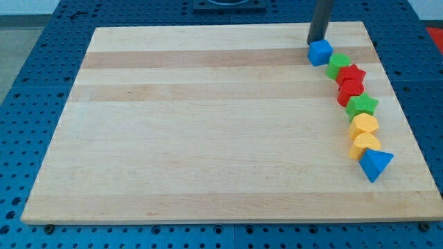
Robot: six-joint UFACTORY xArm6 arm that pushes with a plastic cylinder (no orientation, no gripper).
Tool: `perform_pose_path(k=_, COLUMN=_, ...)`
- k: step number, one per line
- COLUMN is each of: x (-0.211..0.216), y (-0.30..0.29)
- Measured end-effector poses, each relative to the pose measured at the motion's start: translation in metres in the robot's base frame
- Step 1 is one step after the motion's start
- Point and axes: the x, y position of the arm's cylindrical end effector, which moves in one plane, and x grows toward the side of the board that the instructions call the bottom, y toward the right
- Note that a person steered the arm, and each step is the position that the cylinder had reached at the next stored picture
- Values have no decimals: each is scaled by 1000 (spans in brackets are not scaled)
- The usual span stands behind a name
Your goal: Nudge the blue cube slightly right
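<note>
Blue is the colour that matters: the blue cube (320,52) sits near the view's top right of the wooden board (208,138), at the head of a curved line of blocks. Just below and right of it come a green block (338,64), two red blocks (351,73) and (349,90), a green star-like block (362,106), two yellow blocks (364,125) and (363,144), and a blue triangular block (375,164) at the tail. I have no fingers to open or close, only a rod; my tip (316,43) stands at the cube's upper left edge, touching it or just about.

To do this well, I judge I should first come round to the cube's left face, then push straight toward the view's right, briefly and gently. The green block looks to be touching the cube's lower right corner, so a long or downward-slanted shove would likely disturb the line.
</note>
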Motion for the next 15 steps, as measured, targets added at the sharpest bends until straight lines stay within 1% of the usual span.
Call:
perform_pose_path(k=2, x=3, y=37)
perform_pose_path(k=6, x=16, y=37)
perform_pose_path(k=7, x=-6, y=26)
perform_pose_path(k=8, x=-37, y=-16)
perform_pose_path(k=9, x=-29, y=-57)
perform_pose_path(k=10, x=16, y=-75)
perform_pose_path(k=11, x=44, y=-75)
perform_pose_path(k=15, x=45, y=-20)
